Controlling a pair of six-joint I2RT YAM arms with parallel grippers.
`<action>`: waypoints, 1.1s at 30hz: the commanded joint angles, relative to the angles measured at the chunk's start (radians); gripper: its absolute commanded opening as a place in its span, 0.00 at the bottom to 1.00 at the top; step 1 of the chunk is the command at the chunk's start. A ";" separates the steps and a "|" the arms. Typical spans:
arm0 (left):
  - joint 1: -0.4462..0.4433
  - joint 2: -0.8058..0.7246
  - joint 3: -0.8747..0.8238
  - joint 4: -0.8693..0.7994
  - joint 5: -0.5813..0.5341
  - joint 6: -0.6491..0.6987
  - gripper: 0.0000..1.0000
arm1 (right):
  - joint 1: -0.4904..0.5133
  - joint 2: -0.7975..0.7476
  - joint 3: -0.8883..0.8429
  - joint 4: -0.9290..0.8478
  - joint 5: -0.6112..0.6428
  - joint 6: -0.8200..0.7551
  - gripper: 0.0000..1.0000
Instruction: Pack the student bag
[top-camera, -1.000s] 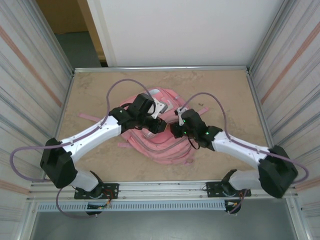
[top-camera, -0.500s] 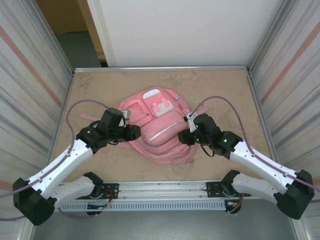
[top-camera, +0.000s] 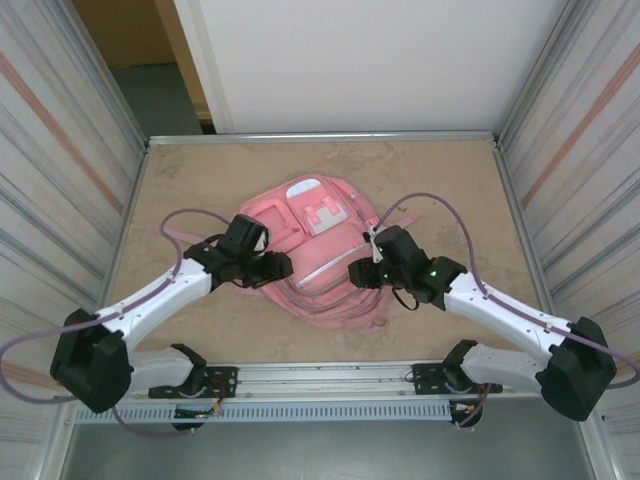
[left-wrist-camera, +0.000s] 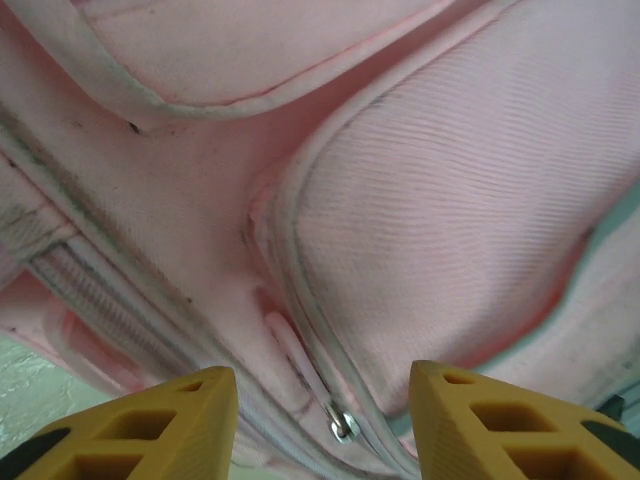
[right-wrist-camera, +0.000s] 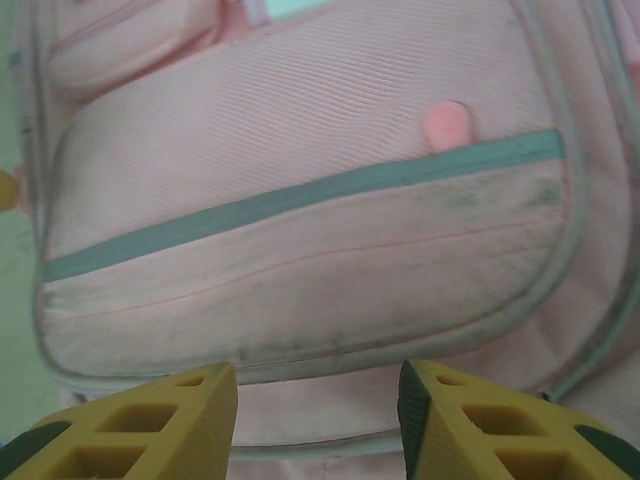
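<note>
Where the soft pink fabric student bag (top-camera: 335, 245) lies flat on the beige, stone-patterned table top (top-camera: 430, 170), both arms reach in over it from either side.

The left gripper (top-camera: 278, 268) hangs over the bag's left edge. A thin pink strap (top-camera: 180, 232) trails on the table behind it. Seen from the left wrist, its blocky yellow fingers (left-wrist-camera: 150, 430) stand well apart with nothing between them. Just below the gap lies ribbed, woven pink cloth (left-wrist-camera: 430, 200), a rounded padded panel edged with pale piping. A small silver metal zip pull (left-wrist-camera: 343, 425) sits between the fingertips, at the foot of a curving seam.

The bag sits between the two grippers. Its white and light-pink pocket patches lie on the side beyond them.

The right gripper (top-camera: 355, 272) hangs over the bag's right half. From the right wrist, its yellow fingers (right-wrist-camera: 500, 430) are likewise spread with the gap empty. Ahead of them is a wide front pocket with rounded corners, its twill smudged grey along the lower edge. A straight grey-silver zip line (right-wrist-camera: 300, 200) crosses it at a slant. A small rounded pink tab (right-wrist-camera: 445, 125) sits just above its right end.
</note>
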 joint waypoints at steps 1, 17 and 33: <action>-0.004 0.073 0.043 0.017 0.016 -0.032 0.48 | -0.023 0.035 0.005 0.029 -0.002 0.062 0.46; -0.042 0.030 0.045 0.164 0.070 -0.120 0.00 | -0.229 0.203 0.012 0.237 -0.196 -0.021 0.45; -0.183 -0.020 0.060 0.323 -0.215 -0.415 0.00 | -0.106 -0.051 -0.023 -0.098 -0.151 0.270 0.46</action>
